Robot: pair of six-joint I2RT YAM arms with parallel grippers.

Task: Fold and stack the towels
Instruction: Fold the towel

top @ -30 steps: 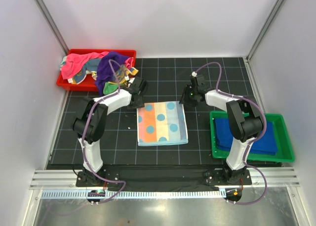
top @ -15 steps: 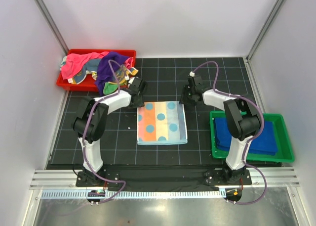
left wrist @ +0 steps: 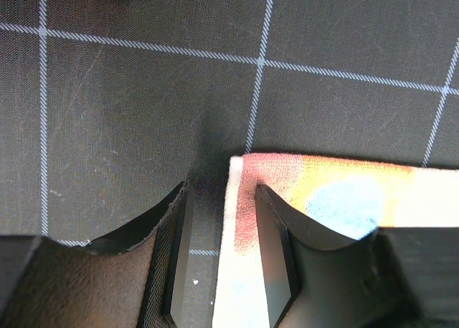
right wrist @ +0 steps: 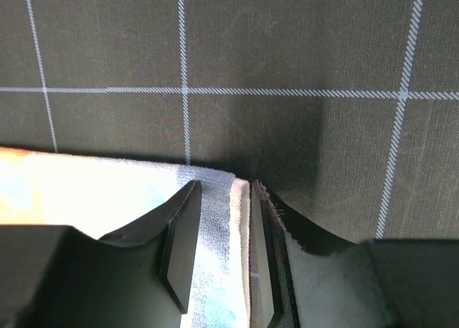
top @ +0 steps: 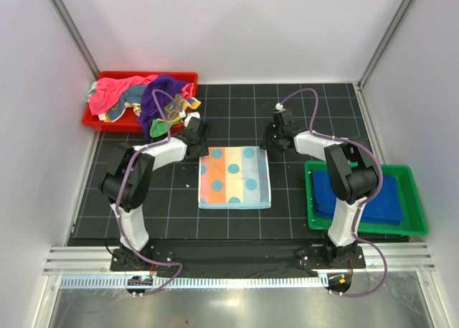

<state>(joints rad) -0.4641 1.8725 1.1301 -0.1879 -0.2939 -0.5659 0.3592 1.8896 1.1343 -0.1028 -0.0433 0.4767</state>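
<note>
As the left gripper (left wrist: 221, 191) and right gripper (right wrist: 224, 188) have sunk, jaws (both apart) straddle towel (top: 235, 177) corners.

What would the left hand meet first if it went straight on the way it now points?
Probably the polka-dot towel, whose corner edge lies between the open fingers of the left hand, with the black mat just beneath; how far above it the hand is stays unclear.

White walls (top: 237, 26), black gridded mat (top: 237, 104), aluminium rail (top: 237, 262).
</note>
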